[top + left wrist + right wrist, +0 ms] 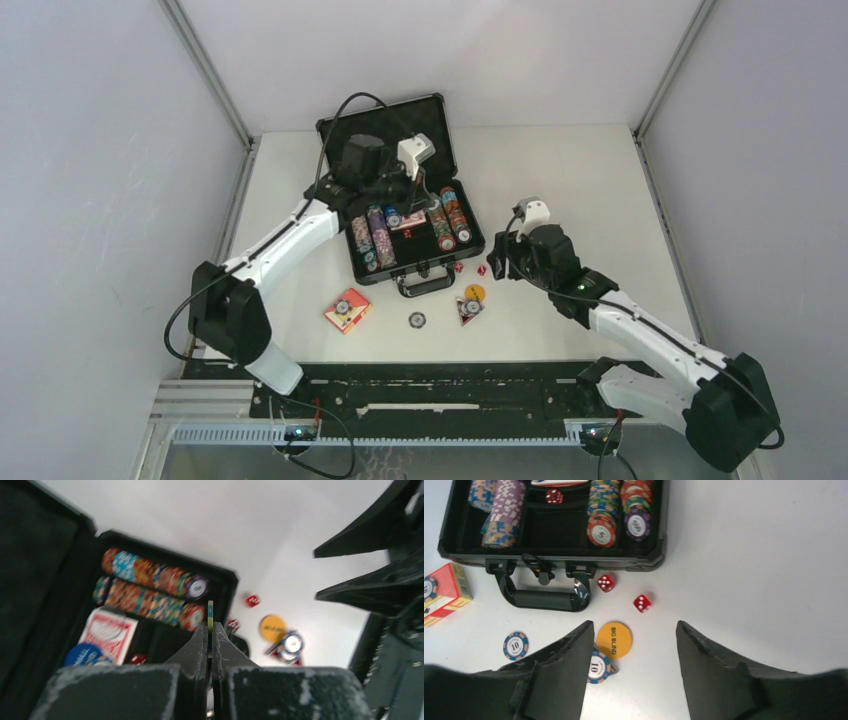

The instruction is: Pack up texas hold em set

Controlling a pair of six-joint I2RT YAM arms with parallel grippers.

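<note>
Briefcase point(441, 124) open mid-tabletop point(600, 180); left end effector point(210, 630) pinched shut on an edge-on chip point(210, 611) above its slots, likely for slotting, right end effector point(634, 626) wide open, empty, over loose dice point(642, 603) and BIG BLIND button point(613, 639).

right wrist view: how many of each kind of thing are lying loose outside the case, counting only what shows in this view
red dice: 2
yellow big blind button: 1
red card box: 1
poker chips: 3 (one lies on the card box, one is half hidden)
total: 7
</note>
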